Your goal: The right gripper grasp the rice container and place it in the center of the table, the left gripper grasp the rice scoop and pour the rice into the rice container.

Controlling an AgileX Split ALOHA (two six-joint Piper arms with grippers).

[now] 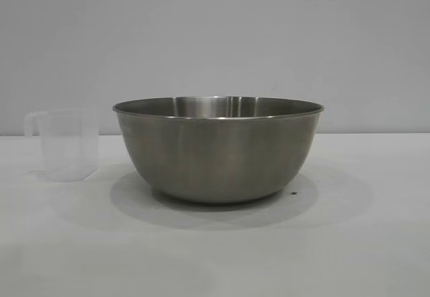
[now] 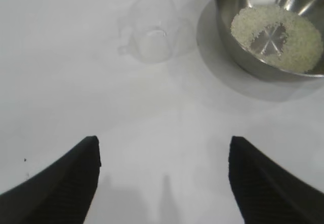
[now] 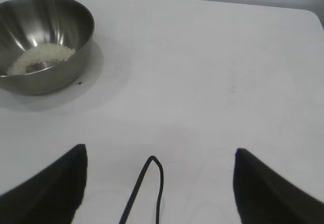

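The rice (image 2: 277, 36) lay in the rice container (image 1: 218, 148) at the frame's centre, and the rice scoop (image 1: 64, 146) stood empty at its left. The left gripper (image 2: 162, 183) and the right gripper (image 3: 159, 188) hung with fingers apart, holding nothing. I judged the arms should draw away without nudging the scoop. No writing could be read.

surface: table (image 1: 376, 243) | on it: rice container (image 1: 218, 152), rice scoop (image 1: 67, 146)

rice (image 2: 298, 39) in rice container (image 1: 218, 150), rice scoop (image 1: 67, 146) upright just left, both on table (image 1: 215, 250)
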